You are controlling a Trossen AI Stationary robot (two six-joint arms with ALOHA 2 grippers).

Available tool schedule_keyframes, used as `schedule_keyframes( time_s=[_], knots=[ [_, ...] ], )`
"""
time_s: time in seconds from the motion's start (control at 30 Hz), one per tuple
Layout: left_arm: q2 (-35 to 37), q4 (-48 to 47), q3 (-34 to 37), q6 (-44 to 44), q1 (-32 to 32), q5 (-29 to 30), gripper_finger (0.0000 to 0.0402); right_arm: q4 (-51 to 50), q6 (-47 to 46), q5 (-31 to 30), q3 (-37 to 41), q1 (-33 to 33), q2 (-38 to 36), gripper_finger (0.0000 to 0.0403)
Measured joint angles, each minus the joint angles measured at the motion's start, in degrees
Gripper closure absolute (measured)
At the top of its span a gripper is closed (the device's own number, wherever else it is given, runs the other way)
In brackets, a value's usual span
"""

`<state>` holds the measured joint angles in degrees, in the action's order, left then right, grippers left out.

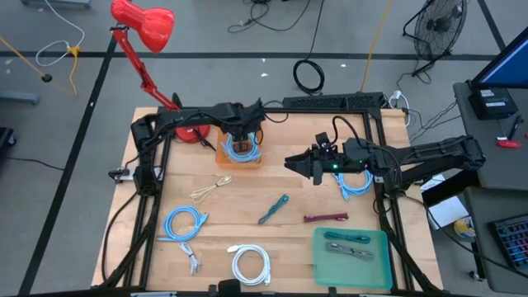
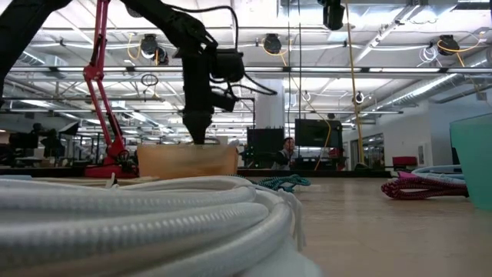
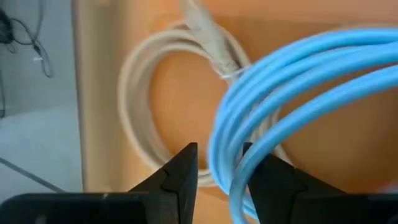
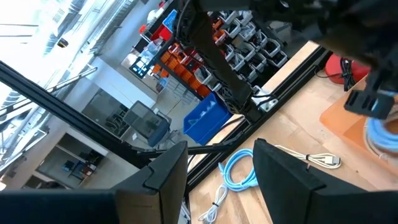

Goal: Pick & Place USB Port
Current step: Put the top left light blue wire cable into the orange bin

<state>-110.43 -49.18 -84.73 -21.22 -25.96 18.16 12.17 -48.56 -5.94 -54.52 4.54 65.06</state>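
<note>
My left gripper (image 1: 239, 142) points down into the orange bin (image 1: 221, 155) near the table's far edge and is part open around strands of a light-blue coiled cable (image 3: 298, 68). A beige coiled cable (image 3: 140, 93) lies on the bin's floor beneath it. In the low view the gripper's tips (image 2: 197, 132) stand at the bin's rim (image 2: 187, 160). My right gripper (image 1: 293, 162) hovers open over the table's middle, right of the bin, and holds nothing; it also shows in the right wrist view (image 4: 221, 168). My left gripper has a few strands of the blue coil (image 3: 227, 165) between its two fingers, coming from above and pointing down. The coil spreads out below the fingers inside the bin, over the beige cable. Whether it rests on the bin floor does not show.
More cables lie on the table: blue (image 1: 183, 223), beige (image 1: 210, 188), white (image 1: 250, 262), teal (image 1: 272, 209), maroon (image 1: 326, 218), and another blue one (image 1: 356, 183) under the right arm. A green tray (image 1: 375, 268) sits at the near right. A red lamp (image 1: 144, 25) stands at the far left.
</note>
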Motion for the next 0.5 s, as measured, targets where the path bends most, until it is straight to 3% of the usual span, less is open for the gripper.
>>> schedule_keyframes(
  time_s=[0.1, 0.3, 0.5],
  knots=[
    [1.7, -0.5, -1.0, 1.4, -0.6, -0.2, 0.0270, 0.0, 0.2, 0.0, 0.0, 0.0, 0.0, 0.0232],
    [2.9, -1.5, -1.4, 3.1, -1.3, -7.4, 0.0273, 0.1, 0.8, 0.0, 0.0, 0.0, 0.0, 0.0232],
    [1.5, -1.5, -1.3, 3.5, -1.4, -10.9, 0.0314, 0.5, 0.9, 0.0, 0.0, 0.0, 0.0, 0.0232]
  ],
)
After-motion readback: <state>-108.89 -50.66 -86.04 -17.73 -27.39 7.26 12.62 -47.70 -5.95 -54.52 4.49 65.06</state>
